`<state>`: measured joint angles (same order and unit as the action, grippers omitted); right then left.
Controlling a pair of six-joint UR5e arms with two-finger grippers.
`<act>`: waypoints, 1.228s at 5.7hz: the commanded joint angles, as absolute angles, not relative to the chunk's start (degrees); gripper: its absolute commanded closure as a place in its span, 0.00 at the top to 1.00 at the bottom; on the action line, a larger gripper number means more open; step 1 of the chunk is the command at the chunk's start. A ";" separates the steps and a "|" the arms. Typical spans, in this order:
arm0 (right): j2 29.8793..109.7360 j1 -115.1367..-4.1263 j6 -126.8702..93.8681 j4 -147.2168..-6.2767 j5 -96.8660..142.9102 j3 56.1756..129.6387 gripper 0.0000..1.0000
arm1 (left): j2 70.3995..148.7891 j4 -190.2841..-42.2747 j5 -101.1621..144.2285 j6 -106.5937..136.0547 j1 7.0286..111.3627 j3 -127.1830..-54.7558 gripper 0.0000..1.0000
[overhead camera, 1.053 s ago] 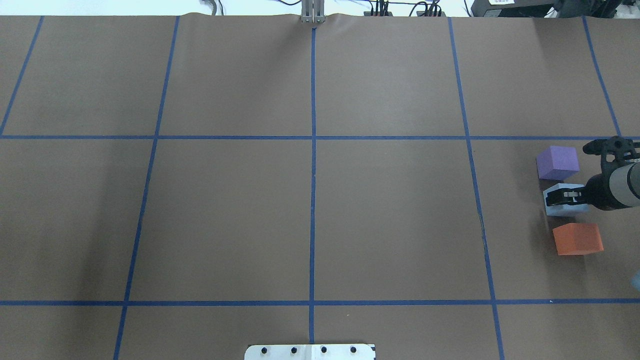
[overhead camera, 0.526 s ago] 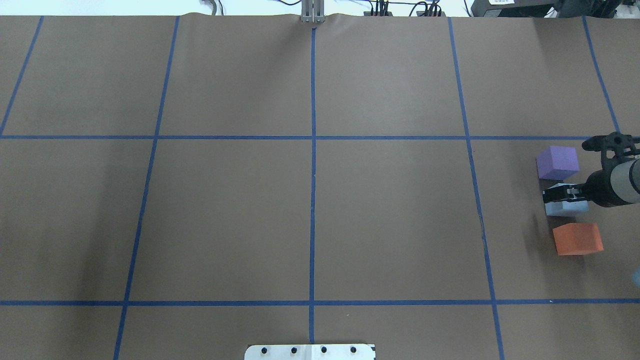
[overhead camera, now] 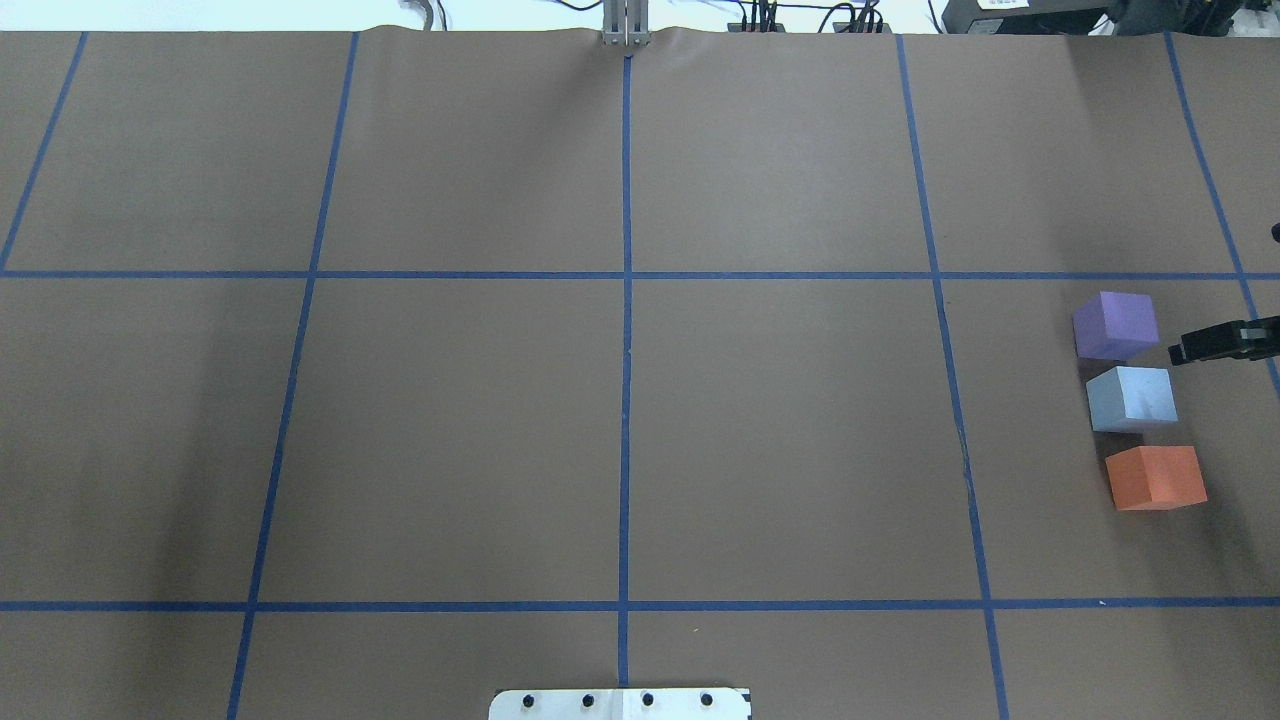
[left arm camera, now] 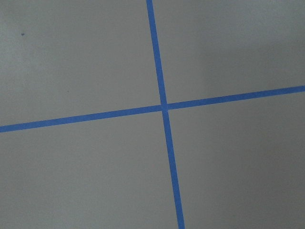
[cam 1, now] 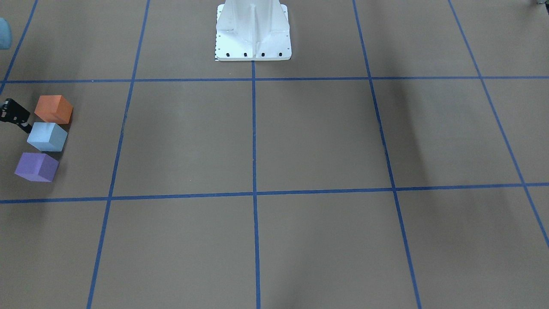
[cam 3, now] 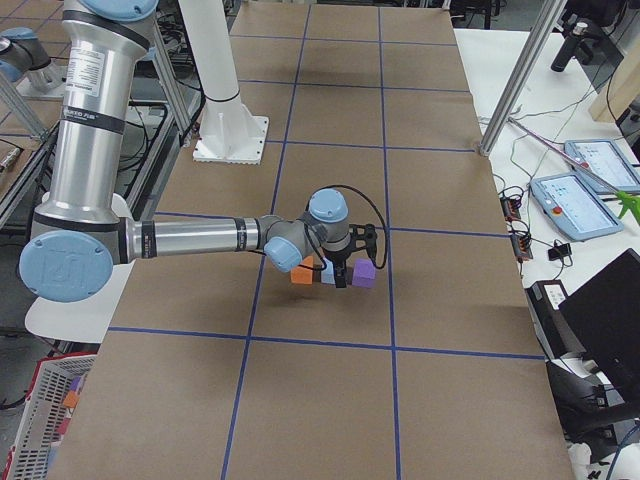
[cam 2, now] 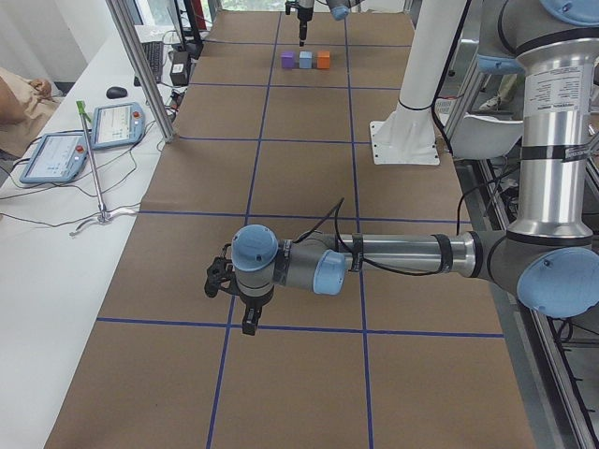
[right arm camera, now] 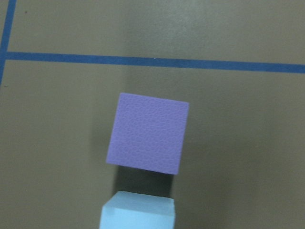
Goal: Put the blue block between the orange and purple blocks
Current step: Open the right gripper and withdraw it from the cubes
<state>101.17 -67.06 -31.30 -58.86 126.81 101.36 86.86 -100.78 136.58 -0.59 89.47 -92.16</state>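
The blue block (overhead camera: 1132, 398) is sitting on the counter (overhead camera: 620, 420) between the purple block (overhead camera: 1115, 325) and the orange block (overhead camera: 1155, 478). The right claw (overhead camera: 1195, 346) is hovering beside the purple block, gripping nothing. I cannot tell its finger spacing, nor the left claw's (cam 2: 229, 301).

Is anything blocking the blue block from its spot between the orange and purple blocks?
Nothing visible does. The blue block already sits between the purple block and the orange block; the right tool is off to one side, clear of it.
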 commanded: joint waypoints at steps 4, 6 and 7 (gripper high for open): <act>96.94 -88.42 10.64 -92.81 130.58 100.72 0.99 | 84.12 -104.33 136.67 -0.62 89.47 -91.85 1.00; 96.86 -88.33 4.78 -92.55 131.04 101.33 1.00 | 83.85 -104.67 137.28 -0.62 89.65 -92.46 1.00; 96.51 -88.33 4.57 -92.55 131.04 101.08 1.00 | 83.85 -105.03 138.24 -0.62 89.65 -92.37 1.00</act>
